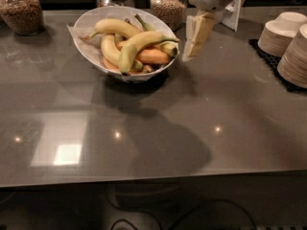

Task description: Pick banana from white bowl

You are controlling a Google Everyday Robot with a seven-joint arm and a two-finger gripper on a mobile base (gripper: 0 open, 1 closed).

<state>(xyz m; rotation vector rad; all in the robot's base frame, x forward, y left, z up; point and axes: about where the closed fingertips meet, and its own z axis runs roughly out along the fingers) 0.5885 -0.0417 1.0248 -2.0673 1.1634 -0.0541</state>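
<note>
Step in hand, as I read it: approach, no grasp yet; gripper (pixel 196 35) hangs just beside the white bowl (pixel 84 24), off its rim at 3 o'clock, carrying nothing I can see; can't tell whether it's open or closed. Target banana (pixel 140 42) lies on top of the pile, arching from its dark tip at the bowl's 6 o'clock up to its stem end near 3 o'clock; the stem end is the part nearest the gripper. How I'd do it: come in from above, not sideways over the rim; grip across the mid-span, where the fruit sits highest and clearest of its neighbours; closing line square to the long axis; lift straight up before pulling away, since the rim is thin and the bowl looks light enough to slide or tip. Risk: the orange item (pixel 152 56) sits right under it at 4 o'clock and could get pinched or dragged along. Containers: the bowl holds at least 4 bananas, incl. a paler yellow banana (pixel 115 27) at 12 o'clock; 3 glass jars (pixel 168 5) of brown grains stand behind the bowl from 10 to 1 o'clock; 2 stacks of pale bowls (pixel 280 32) sit at the counter's 3 o'clock edge, well apart from the fruit.
</note>
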